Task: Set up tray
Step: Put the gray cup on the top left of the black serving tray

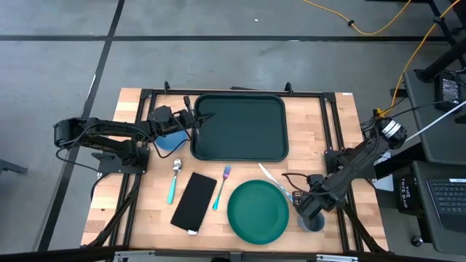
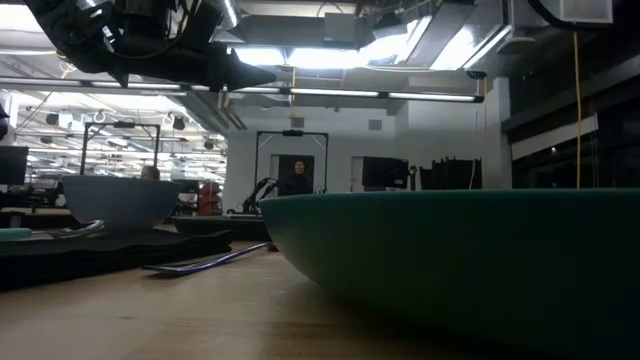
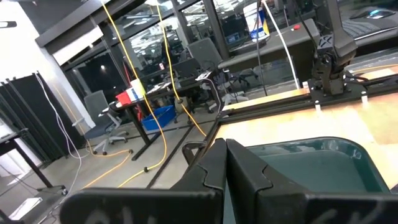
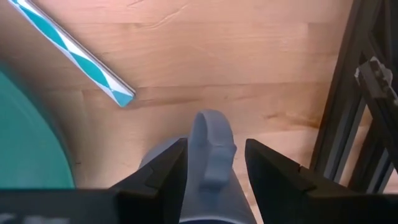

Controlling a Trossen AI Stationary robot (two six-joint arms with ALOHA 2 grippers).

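The dark green tray [image 1: 240, 127] lies flat at the table's far middle, and its right end shows in the left wrist view. My left gripper [image 1: 195, 118] hovers shut over the tray's left rim, raised above the table [image 2: 245, 76] [image 3: 219, 149], next to a pale blue bowl [image 1: 169, 143] [image 2: 105, 200]. My right gripper [image 1: 313, 209] [image 4: 214, 158] is at the near right, down on a grey-blue cup [image 1: 315, 222] [image 4: 211, 186]. A round green plate [image 1: 258, 211] [image 2: 460, 260] rests on the wood left of the cup. My right gripper has the cup's handle [image 4: 211, 146] between its two fingers [image 4: 165, 168], coming from above and pointing down. One finger lies against the handle. On the other side a thin strip of wood shows, and the cup's body meets that finger lower down. The cup stands on the table.
A teal-handled spoon [image 1: 175, 178], a fork [image 1: 222, 185] and a flat black rectangle [image 1: 194, 201] lie near the left of the plate. A teal-and-white striped stick [image 1: 275, 182] [image 4: 74, 53] lies between plate and cup. Black frame rails [image 4: 354, 112] run just right of the cup.
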